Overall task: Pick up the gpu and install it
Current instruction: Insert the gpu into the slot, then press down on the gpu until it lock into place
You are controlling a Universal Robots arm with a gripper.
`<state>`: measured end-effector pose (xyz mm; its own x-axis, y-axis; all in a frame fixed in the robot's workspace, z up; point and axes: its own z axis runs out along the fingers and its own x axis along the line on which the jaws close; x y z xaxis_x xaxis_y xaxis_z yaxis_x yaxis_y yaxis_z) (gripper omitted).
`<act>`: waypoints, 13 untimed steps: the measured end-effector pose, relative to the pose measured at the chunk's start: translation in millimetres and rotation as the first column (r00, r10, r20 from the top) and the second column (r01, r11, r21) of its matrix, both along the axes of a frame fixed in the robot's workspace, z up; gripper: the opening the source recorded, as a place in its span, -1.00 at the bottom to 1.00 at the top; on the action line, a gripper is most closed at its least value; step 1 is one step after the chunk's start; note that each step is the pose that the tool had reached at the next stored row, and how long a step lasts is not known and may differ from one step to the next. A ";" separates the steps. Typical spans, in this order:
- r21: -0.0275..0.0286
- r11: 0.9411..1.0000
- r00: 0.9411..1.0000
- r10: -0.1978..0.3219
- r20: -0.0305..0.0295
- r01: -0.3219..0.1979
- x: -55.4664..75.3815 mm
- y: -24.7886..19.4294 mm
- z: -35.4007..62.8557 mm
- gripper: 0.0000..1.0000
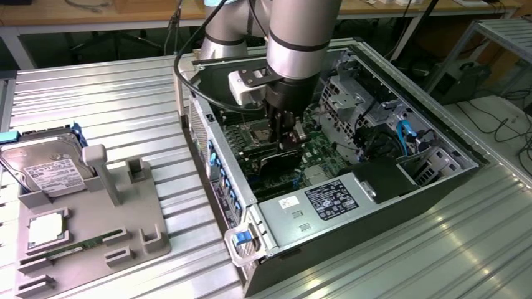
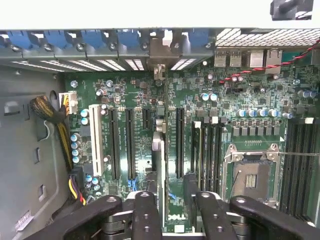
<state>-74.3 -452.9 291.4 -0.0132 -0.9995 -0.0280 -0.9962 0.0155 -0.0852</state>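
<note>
My gripper [image 1: 287, 144] reaches down into the open computer case [image 1: 440, 180], closing on the gpu [image 1: 278, 163], a black card on edge just above the motherboard. In the wrist view the gpu [image 2: 159, 160] appears edge-on as a thin strip between the black fingers [image 2: 148, 210]. It runs over the expansion slots [image 2: 129, 142] toward the rear wall, where its pale metal bracket [image 2: 159, 52] stands among the blue slot clips [image 2: 95, 37]. Whether the card's edge sits in a slot cannot be told.
The empty CPU socket [image 2: 250, 175] and memory slots [image 2: 207, 150] lie beside the card; cables [image 2: 50, 112] hang on the other side. The power supply [image 1: 332, 199] fills the case's near end. A grey tray [image 1: 137, 240] at the exterior view's left holds a hard drive [image 1: 50, 168], a CPU [image 1: 46, 227] and a memory stick [image 1: 79, 246].
</note>
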 end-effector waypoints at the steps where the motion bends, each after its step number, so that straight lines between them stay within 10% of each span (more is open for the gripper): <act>1: 0.000 1.000 1.000 0.000 0.000 0.000 0.0 0.0 0.0 -0.46; 13: 0.000 1.000 1.000 0.000 0.000 0.000 0.0 0.0 0.0 -0.79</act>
<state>-74.3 -452.9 291.5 -0.0132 -0.9995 -0.0280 -0.9963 0.0155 -0.0851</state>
